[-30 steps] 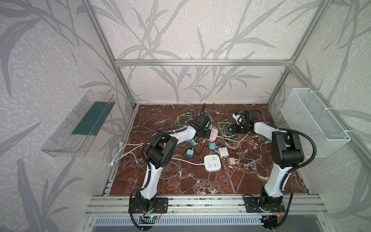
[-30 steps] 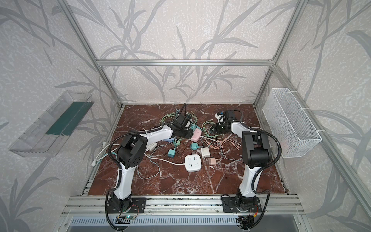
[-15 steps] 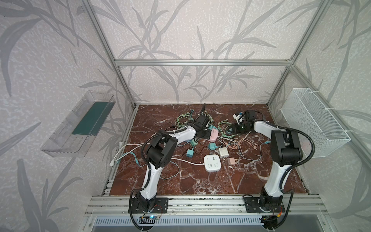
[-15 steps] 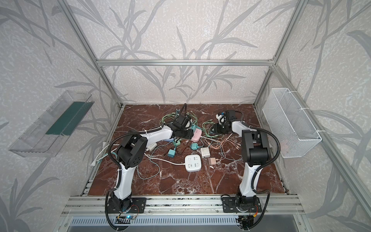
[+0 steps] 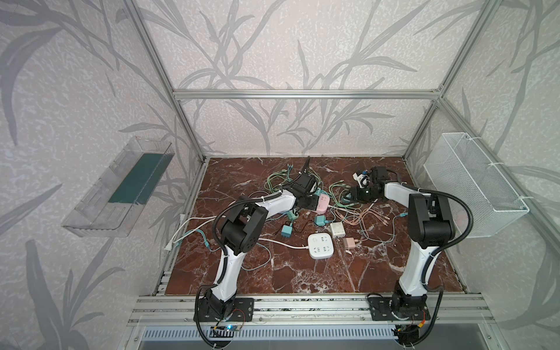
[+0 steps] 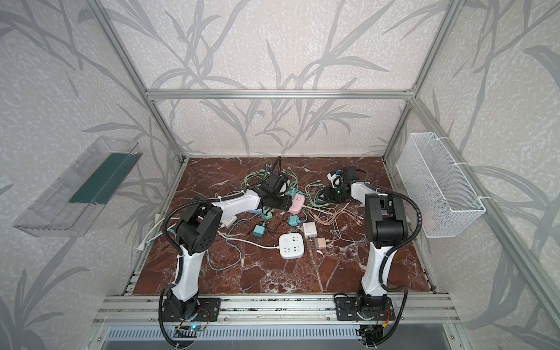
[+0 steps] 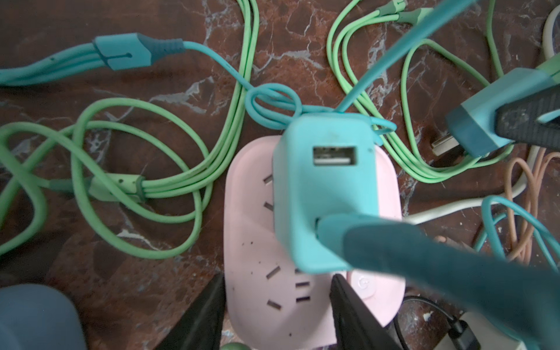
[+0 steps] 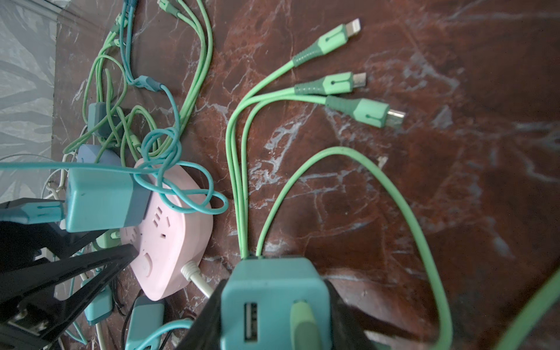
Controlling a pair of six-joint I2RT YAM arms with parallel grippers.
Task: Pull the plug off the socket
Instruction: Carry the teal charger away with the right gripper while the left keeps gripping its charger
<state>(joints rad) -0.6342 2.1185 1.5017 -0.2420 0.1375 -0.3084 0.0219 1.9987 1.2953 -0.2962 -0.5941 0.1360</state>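
Leaf-patterned walls enclose a red marble floor, with a white wire basket.

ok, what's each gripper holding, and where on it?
Right gripper grips a loose teal charger by its sides, unplugged. Left gripper braces the pink power strip at its button end; true clamp unclear.

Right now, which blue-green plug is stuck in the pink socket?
The teal plug standing in the pink socket, by the left claw. A twin plug is pinched in the right claw, and the rest lie loose.
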